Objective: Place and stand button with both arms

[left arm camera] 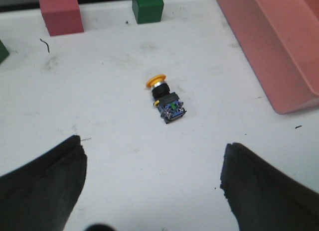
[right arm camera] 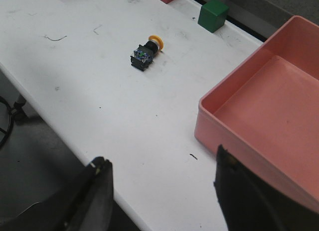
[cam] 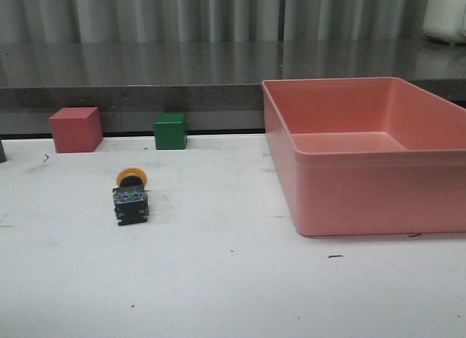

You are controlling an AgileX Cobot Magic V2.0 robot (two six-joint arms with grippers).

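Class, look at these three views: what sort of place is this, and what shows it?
Probably a robot lab test bench, not a home or factory line. A scuffed white table holds training props: a red cube, a green cube, an empty pink bin and a lone button.

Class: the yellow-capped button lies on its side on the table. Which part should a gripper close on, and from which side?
Probably the blocky dark base of the button, approached from above with the fingers across its flat sides. The round yellow cap and collar give poorer purchase, and open table surrounds it.
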